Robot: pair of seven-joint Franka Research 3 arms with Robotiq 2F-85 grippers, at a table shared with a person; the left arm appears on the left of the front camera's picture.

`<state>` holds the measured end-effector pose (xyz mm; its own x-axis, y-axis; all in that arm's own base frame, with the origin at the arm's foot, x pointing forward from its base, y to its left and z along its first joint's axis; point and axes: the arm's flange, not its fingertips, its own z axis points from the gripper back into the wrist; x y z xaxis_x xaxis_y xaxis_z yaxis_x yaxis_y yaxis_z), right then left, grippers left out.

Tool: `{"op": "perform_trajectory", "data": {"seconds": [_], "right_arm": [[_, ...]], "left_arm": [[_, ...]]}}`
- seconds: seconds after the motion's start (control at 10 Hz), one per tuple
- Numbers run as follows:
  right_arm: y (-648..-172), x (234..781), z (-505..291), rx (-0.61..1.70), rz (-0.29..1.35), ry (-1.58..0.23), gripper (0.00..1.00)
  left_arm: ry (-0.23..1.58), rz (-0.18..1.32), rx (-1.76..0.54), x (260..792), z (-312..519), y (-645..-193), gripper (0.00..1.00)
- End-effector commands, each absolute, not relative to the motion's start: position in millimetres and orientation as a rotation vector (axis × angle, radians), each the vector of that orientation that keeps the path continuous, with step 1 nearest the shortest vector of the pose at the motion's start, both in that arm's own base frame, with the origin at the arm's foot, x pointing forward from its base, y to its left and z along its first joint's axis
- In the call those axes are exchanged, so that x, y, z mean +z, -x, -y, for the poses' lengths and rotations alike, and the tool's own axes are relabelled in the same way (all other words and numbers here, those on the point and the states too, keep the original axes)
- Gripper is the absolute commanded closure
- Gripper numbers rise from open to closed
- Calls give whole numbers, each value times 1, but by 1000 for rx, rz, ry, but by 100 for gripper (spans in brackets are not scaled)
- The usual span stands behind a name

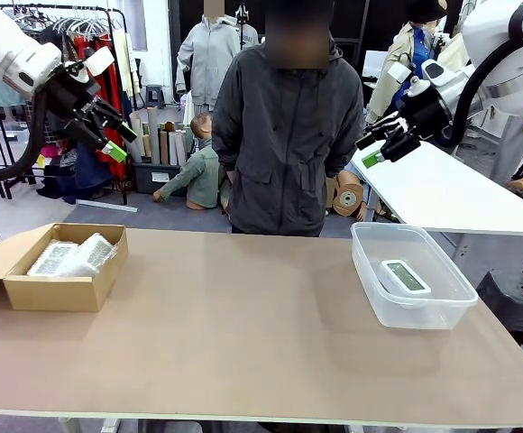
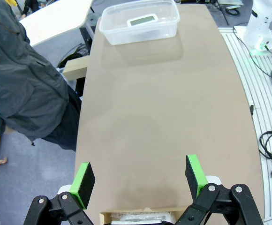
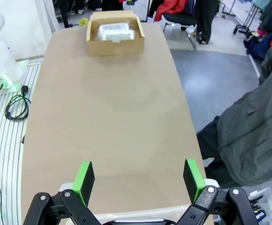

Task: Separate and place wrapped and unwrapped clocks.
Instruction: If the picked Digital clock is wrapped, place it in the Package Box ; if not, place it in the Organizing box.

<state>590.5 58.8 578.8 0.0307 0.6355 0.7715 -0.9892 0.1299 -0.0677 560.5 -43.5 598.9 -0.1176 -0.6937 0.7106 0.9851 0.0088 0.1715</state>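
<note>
Both of my grippers are spread wide with nothing between the green pads. The left gripper [image 1: 108,133] hangs high above the left end of the table, over the open brown cardboard box [image 1: 59,290]; in its wrist view the left gripper [image 2: 140,180] looks down the length of the brown tabletop [image 2: 169,122]. The right gripper [image 1: 383,142] is held up near the right end, above the clear plastic tub [image 1: 412,311], and its wrist view shows the right gripper [image 3: 139,179] facing the box at the far end.

The two whitish bubble-wrapped clock bundles [image 1: 72,256] lie side by side, touching, inside the cardboard box. The bare white digital clock with the grey-green screen [image 1: 405,276] lies flat on the tub floor, screen up. To my eye the sorting looks done: wrapped in the box, unwrapped in the tub.

What worries me from here: if I bring either arm down carelessly, an open finger could catch the box flap or the thin tub wall and drag the container along the table. The person in a dark jacket [image 1: 284,135] stands close at the far edge, between the two arms, so a wide swing across the middle could come near them.

Both arms are raised and angled inward, fingers tilted down toward the table.
</note>
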Motion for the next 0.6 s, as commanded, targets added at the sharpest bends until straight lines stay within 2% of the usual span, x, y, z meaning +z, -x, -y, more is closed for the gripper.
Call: {"op": "perform_trajectory", "data": {"seconds": [0.0, 0.5], "right_arm": [[-590, 578, -59, 1367, 769, -585, 0], [-590, 578, -59, 1367, 769, -585, 0]], "left_arm": [[505, 761, -1537, 600, 43, -559, 0], [505, 761, -1537, 600, 43, -559, 0]]}}
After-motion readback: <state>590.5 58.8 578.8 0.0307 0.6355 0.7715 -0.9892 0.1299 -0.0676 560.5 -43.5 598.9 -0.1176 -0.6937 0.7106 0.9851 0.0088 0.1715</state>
